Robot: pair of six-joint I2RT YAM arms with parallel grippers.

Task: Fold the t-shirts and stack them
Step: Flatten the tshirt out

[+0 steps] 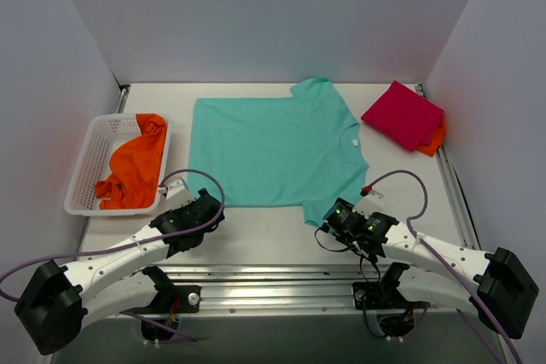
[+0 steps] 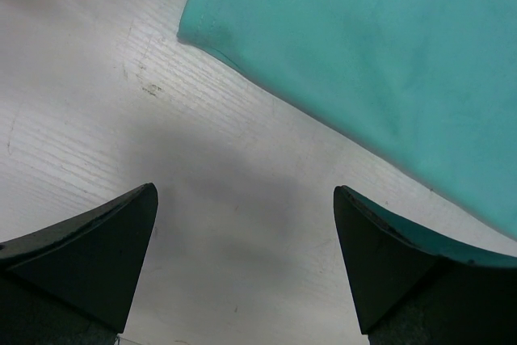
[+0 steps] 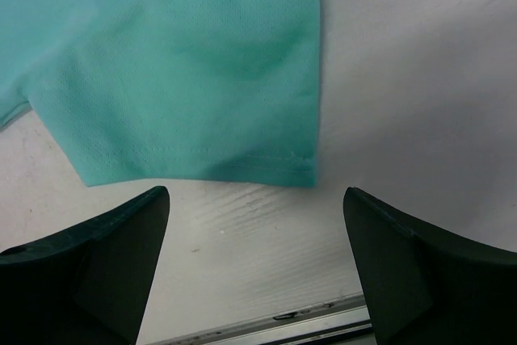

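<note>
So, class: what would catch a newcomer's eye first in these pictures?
A teal t-shirt lies spread flat mid-table. A folded magenta t-shirt sits far right atop an orange cloth, and a crumpled orange t-shirt lies in the white basket at left.

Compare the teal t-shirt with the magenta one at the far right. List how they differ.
The teal t-shirt lies spread flat, sleeves and collar showing; the magenta t-shirt is folded into a compact bundle. The teal t-shirt covers far more of the table than the magenta one. The teal one lies directly on the table; the magenta one sits on orange cloth. Both are plain, single-colour.
</note>
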